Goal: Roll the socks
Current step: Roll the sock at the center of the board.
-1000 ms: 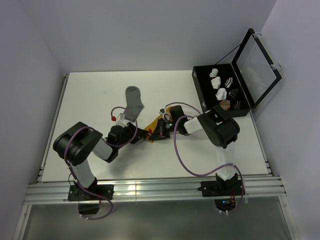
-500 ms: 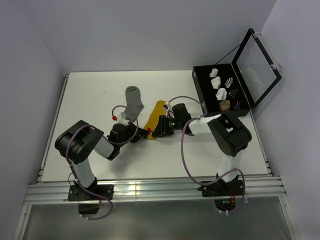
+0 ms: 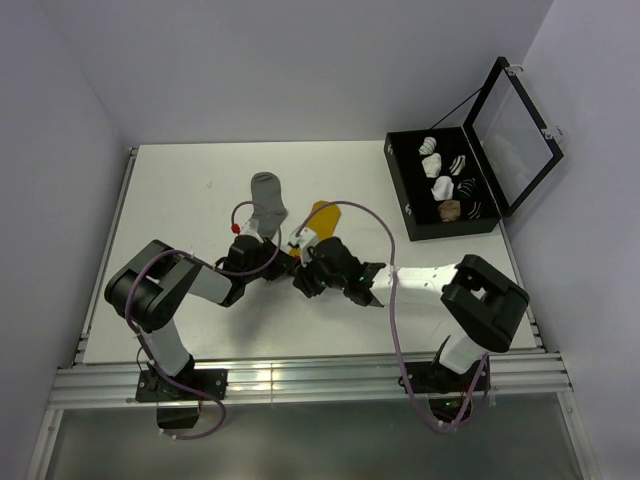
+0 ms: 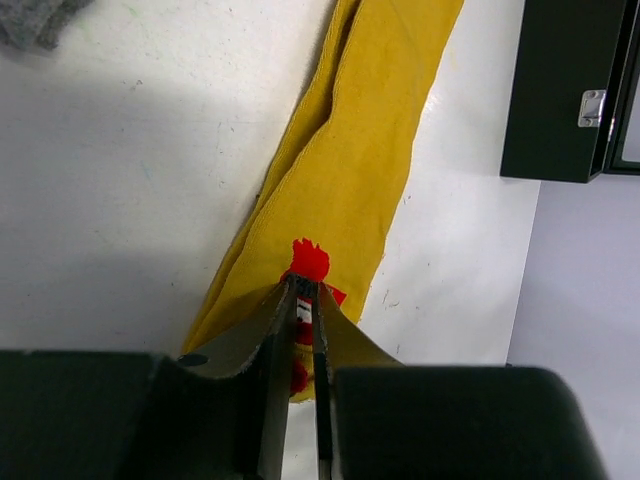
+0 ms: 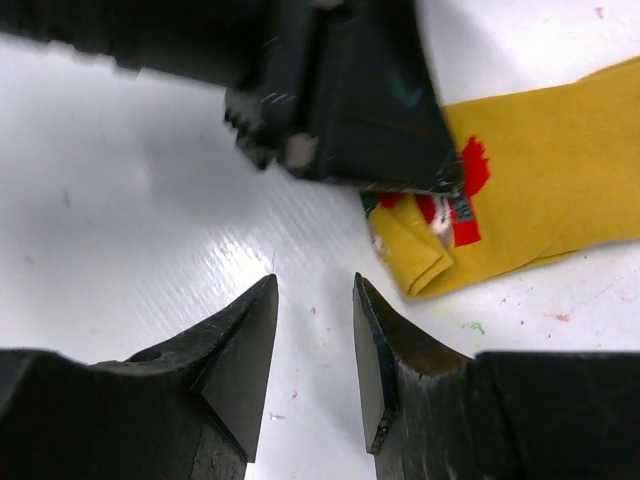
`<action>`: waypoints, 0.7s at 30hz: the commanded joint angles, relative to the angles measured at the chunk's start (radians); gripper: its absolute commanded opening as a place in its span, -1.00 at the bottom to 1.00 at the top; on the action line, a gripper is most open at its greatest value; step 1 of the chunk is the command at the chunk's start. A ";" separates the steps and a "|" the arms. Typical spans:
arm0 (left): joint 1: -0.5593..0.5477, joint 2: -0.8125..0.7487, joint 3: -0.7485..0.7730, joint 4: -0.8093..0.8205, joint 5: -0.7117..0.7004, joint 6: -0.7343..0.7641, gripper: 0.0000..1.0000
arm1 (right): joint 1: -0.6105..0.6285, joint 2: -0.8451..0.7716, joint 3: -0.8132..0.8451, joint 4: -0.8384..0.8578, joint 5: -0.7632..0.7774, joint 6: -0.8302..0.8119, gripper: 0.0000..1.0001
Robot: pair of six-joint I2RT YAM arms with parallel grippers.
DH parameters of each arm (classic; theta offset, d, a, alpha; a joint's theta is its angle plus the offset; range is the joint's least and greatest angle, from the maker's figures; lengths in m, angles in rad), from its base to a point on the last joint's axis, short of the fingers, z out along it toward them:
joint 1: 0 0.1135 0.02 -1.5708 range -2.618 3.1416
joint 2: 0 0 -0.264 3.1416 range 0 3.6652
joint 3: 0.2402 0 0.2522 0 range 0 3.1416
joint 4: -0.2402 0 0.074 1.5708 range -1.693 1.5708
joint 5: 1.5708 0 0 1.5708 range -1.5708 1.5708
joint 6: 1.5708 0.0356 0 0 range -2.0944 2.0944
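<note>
Socks lie on the white table (image 3: 180,200) in the overhead view. The grey sock (image 3: 268,200) is flat near the middle. The mustard-yellow sock (image 3: 320,212) is just to its right and stretched slantwise, its near end hidden under the two arms' wrists, which meet there. A black case (image 3: 405,200) with its lid up stands at the right, with sock bundles (image 3: 445,185) inside.

Left wrist view: the yellow sock runs away from the camera as a long, flat, folded strip, with a red mark (image 4: 310,262) at its near end. The left gripper (image 4: 302,292) is pinched almost closed on the fabric right at that mark, and the cloth rises there into a small ridge.

Right wrist view: the right gripper (image 5: 315,310) has its fingers a narrow gap apart and holds nothing. It is over bare table just beside the sock's near end, where the left gripper's black fingers clamp the red mark.
</note>
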State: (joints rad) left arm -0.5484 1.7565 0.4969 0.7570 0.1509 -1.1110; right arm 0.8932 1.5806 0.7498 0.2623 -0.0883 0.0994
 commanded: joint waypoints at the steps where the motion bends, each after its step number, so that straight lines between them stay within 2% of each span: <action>1: 0.005 -0.011 0.014 -0.114 -0.016 0.056 -0.64 | 0.064 0.007 -0.017 0.066 0.188 -0.154 -0.14; 7: 0.005 -0.003 0.022 -0.122 -0.010 0.060 -0.66 | 0.101 0.055 -0.003 0.094 0.254 -0.204 -0.09; 21: 0.007 0.008 0.029 -0.128 0.001 0.062 -0.66 | 0.102 0.131 0.060 0.091 0.257 -0.250 -0.07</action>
State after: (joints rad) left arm -0.5465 1.7546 0.5198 0.7109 0.1608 -1.0885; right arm 0.9859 1.7039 0.7628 0.3080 0.1463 -0.1253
